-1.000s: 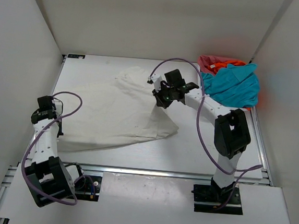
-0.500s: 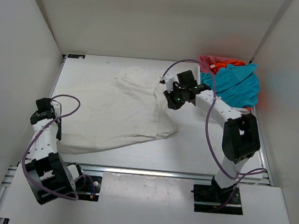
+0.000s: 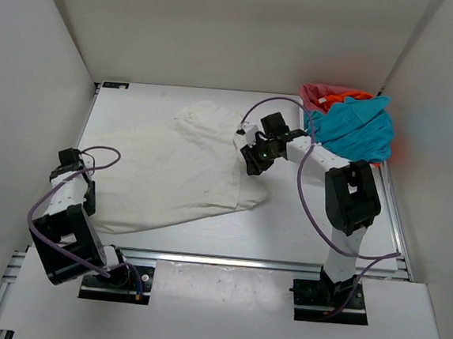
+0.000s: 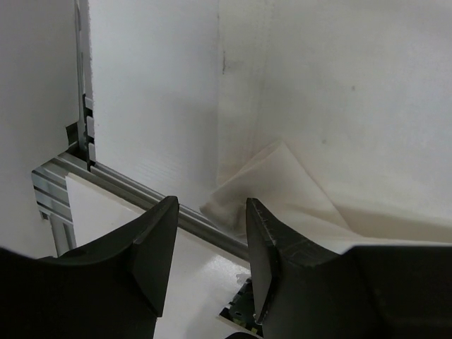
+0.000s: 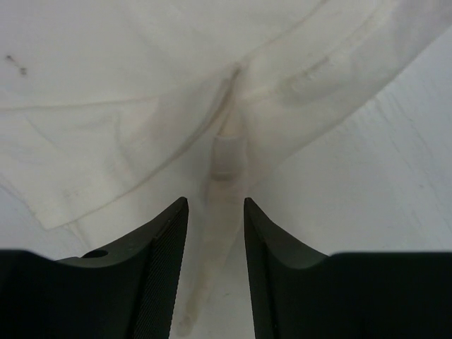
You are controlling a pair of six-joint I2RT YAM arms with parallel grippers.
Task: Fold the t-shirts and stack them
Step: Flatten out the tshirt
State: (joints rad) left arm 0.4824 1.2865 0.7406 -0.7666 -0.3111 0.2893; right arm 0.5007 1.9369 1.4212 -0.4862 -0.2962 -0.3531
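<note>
The white t-shirt (image 3: 175,169) lies spread across the middle and left of the table. My right gripper (image 3: 251,157) hovers over its right edge, open and empty; the right wrist view shows the collar and tag (image 5: 226,157) just ahead of the open jaws (image 5: 215,208). My left gripper (image 3: 89,197) is open and empty at the shirt's near-left corner (image 4: 244,187), jaws pointing at the table's front rail. The teal-blue t-shirt (image 3: 353,129) lies on top of the orange (image 3: 348,93) and pinkish-red (image 3: 319,93) shirts at the back right.
White walls enclose the table on three sides. A metal rail (image 4: 127,187) runs along the table's front edge, with a white board (image 3: 223,304) below it where the arm bases stand.
My right gripper moved slightly right and back, then returned a little left over the shirt's collar. My left gripper moved down toward the near-left corner of the shirt.
</note>
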